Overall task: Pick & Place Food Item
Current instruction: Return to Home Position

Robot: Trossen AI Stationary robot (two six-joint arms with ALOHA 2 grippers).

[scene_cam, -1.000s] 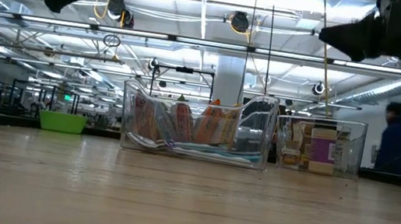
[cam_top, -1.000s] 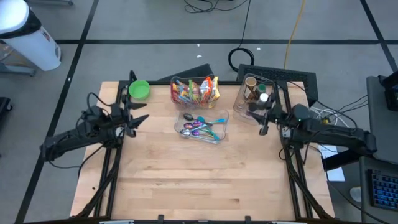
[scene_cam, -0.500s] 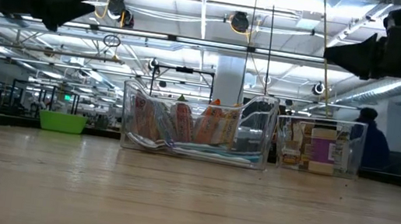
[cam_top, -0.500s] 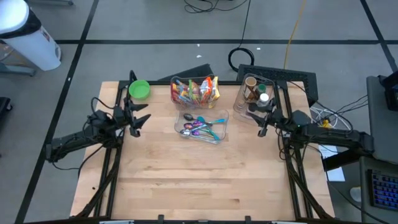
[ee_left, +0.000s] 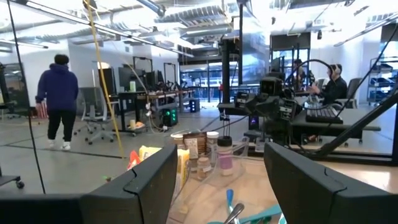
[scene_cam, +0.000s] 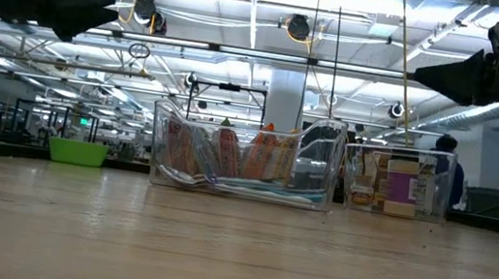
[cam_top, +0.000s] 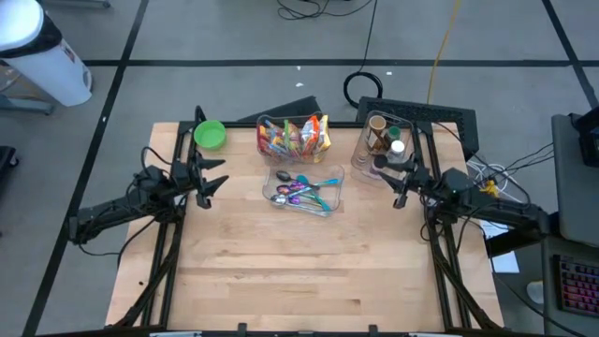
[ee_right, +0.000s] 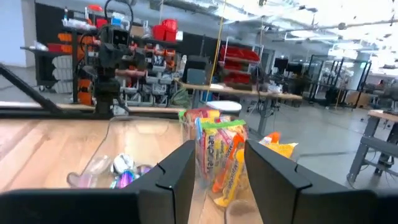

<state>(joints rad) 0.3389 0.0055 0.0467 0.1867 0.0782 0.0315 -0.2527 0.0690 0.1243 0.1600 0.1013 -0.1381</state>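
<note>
From above, my left end effector (cam_top: 213, 176) hangs over the left side of the counter (cam_top: 281, 271), just in front of the green bowl (cam_top: 210, 135). My right end effector (cam_top: 397, 183) hangs over the right side, close to the clear bin of bottles (cam_top: 382, 140). Both are released and carry nothing. Between them the noodle packs (cam_top: 295, 134) stand in a clear bin at the back, and the spoons (cam_top: 304, 192) lie in another clear bin just in front of it. At counter height, my two arms show only in the upper corners, well above the wood. The purple seasoning bottle (scene_cam: 401, 188) stands upright in the right-hand bin among the other bottles, the noodle packs stand upright in the middle bin, and the green bowl sits off to the left. A person (scene_cam: 443, 167) in a dark top shows far behind the bottle bin. From my left wrist, my fingers (ee_left: 143, 183) stand wide apart with nothing between the pads. Past them I see the bottles, the edge of the noodle packs and a teal spoon handle (ee_left: 229, 200), with my right arm beyond and a person in a dark hoodie (ee_left: 59, 99) out on the floor. From my right wrist, my fingers (ee_right: 177, 180) are likewise parted and empty. The noodle packs rise between them, the spoons lie in their bin to one side, and my left arm (ee_right: 115, 50) is beyond.
</note>
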